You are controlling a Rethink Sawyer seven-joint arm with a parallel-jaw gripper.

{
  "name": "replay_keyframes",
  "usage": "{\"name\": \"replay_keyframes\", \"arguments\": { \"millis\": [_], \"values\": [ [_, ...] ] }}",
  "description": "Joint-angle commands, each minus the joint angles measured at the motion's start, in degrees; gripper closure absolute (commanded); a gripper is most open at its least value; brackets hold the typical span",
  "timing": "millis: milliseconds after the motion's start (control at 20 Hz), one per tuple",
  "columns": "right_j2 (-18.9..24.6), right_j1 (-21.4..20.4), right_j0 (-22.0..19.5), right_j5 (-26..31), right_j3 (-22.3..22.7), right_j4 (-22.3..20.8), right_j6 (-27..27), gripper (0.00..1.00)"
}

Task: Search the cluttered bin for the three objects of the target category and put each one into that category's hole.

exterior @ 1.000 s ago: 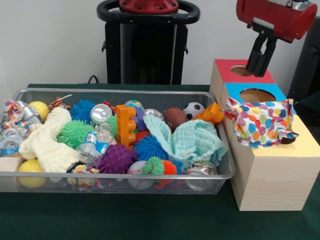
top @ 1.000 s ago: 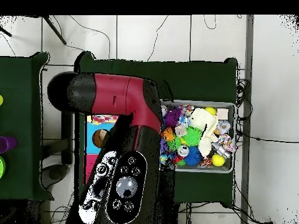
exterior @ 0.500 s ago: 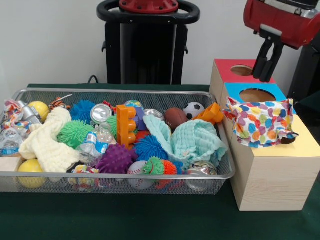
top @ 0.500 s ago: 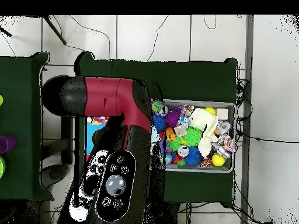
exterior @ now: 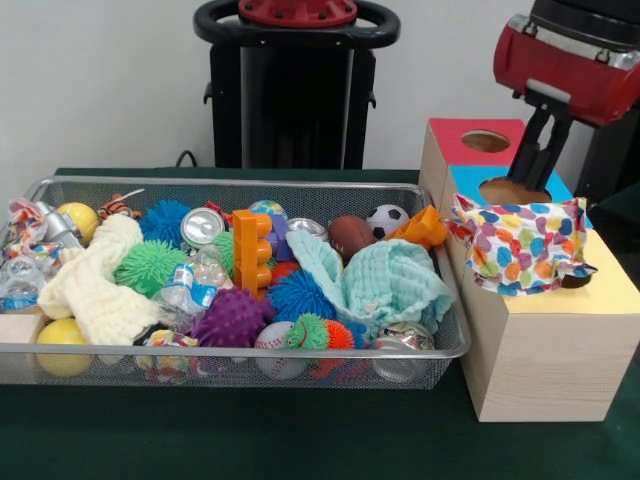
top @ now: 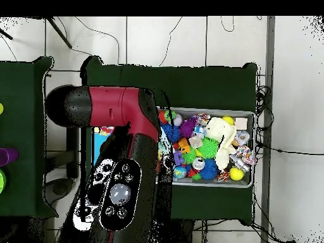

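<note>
Seemingly the soft things are the category in play, though that is only a guess: a patterned wrapper bag lies draped over the yellow end of the wooden box [exterior: 545,370] at the right of the frame, slumped across the top rather than pushed down inside. A mint cloth [exterior: 395,285] sits bunched in the right part of the mesh bin [exterior: 230,183], and a cream cloth [exterior: 95,285] lies folded at centre left.

All three should be light, limp and far from fragile. They will sag and trail, so a pinch on a raised fold near the middle should gather the most fabric. Loose corners may snag the mesh or drag neighbours such as the purple spiky ball [exterior: 232,318].

The arm [exterior: 565,55] comes down at upper right, and its jaws hang just above the blue hole [exterior: 510,190], in front of the red hole [exterior: 485,141]. They are pressed together; nothing shows between them.

The bin is packed tight, so there is little free room around either cloth. The green counter [exterior: 300,430] lies bare in the foreground.
</note>
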Motion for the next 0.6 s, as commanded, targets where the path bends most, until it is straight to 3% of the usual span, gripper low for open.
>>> {"name": "replay_keyframes", "arguments": {
  "millis": [50,600],
  "values": [
    [5.98,3.24,-0.79,-5.46,11.54,-3.37,-0.16,1.0],
    [5.09,4.98,0.84,-6.93,10.99,-4.13,1.93,1.0]
  ]
}}
